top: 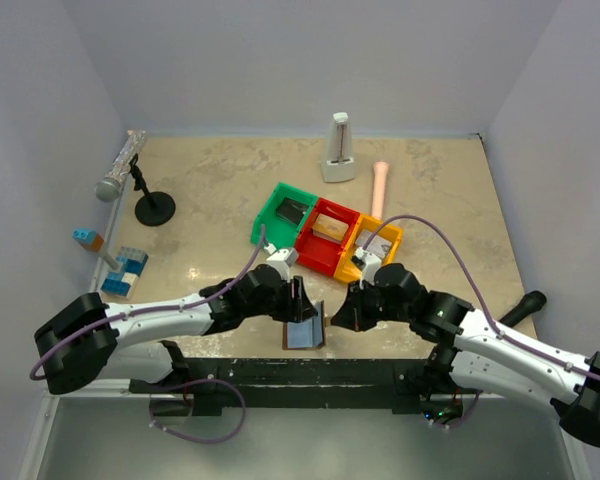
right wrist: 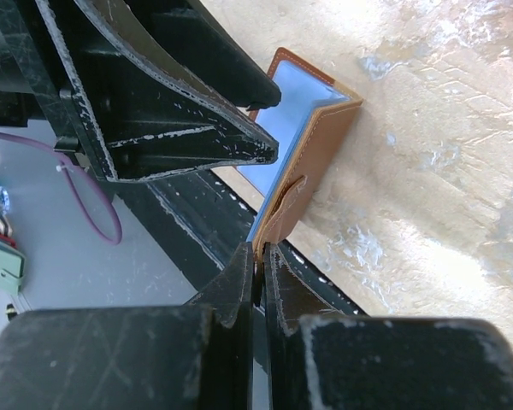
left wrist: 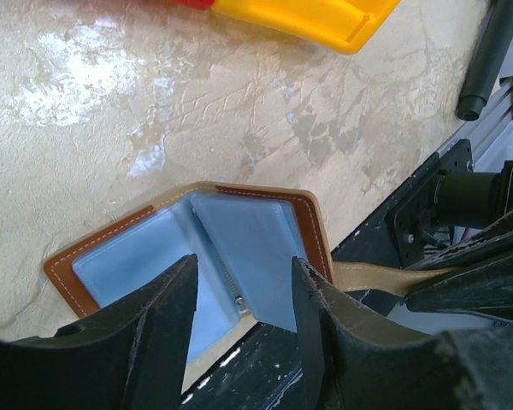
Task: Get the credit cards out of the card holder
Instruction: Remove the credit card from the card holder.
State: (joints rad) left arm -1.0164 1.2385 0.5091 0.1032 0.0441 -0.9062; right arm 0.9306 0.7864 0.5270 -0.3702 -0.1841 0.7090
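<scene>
Pinching the stitched brown card holder [right wrist: 316,154], seemingly its tab [right wrist: 284,209], right fingers [right wrist: 232,290] close; left fingers [left wrist: 167,312] spread.

Bright even light, soft shadows, pale glare on table [left wrist: 77,68], near foregrounds soft

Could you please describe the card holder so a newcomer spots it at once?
At the table's near edge, between the left gripper and right gripper, the card holder stands half open. Unlike the coloured bins behind it, it is a small brown bifold with pale blue panels.
</scene>
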